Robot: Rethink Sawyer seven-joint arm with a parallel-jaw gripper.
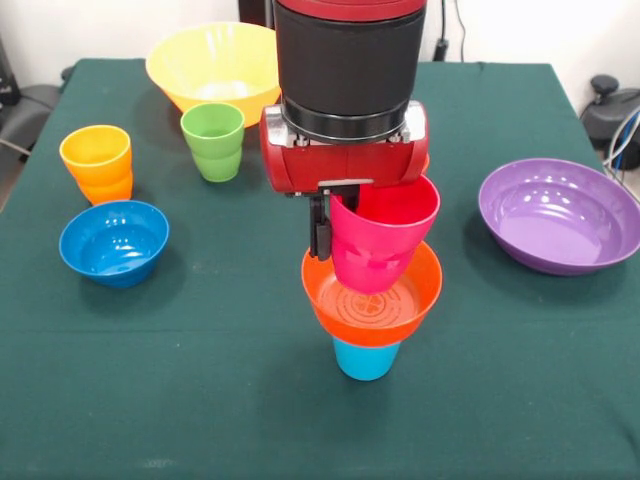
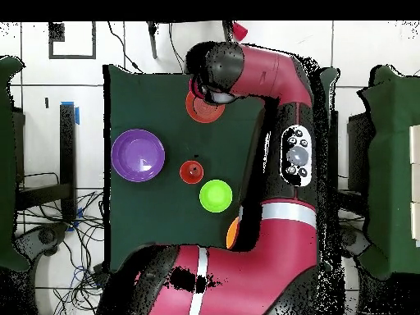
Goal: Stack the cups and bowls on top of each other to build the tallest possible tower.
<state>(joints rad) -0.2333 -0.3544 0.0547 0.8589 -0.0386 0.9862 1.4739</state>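
Two-piece tower [image 1: 372, 300] at frame centre, light blue cup [image 1: 365, 360] under orange bowl [image 1: 372, 305], hand [image 1: 335, 215] clamped on magenta cup [image 1: 385, 240] rim over bowl; purple bowl [image 1: 560, 215] right, blue bowl [image 1: 113, 242] left on bench [image 1: 200, 400].

Worktop [image 1: 520, 390]: matt dark green cloth. Purple bowl [image 1: 560, 215], orange bowl [image 1: 372, 300], magenta cup [image 1: 385, 235]: glossy smooth plastic. Gripper [image 1: 322, 240]: black fingers, glossy red housing.
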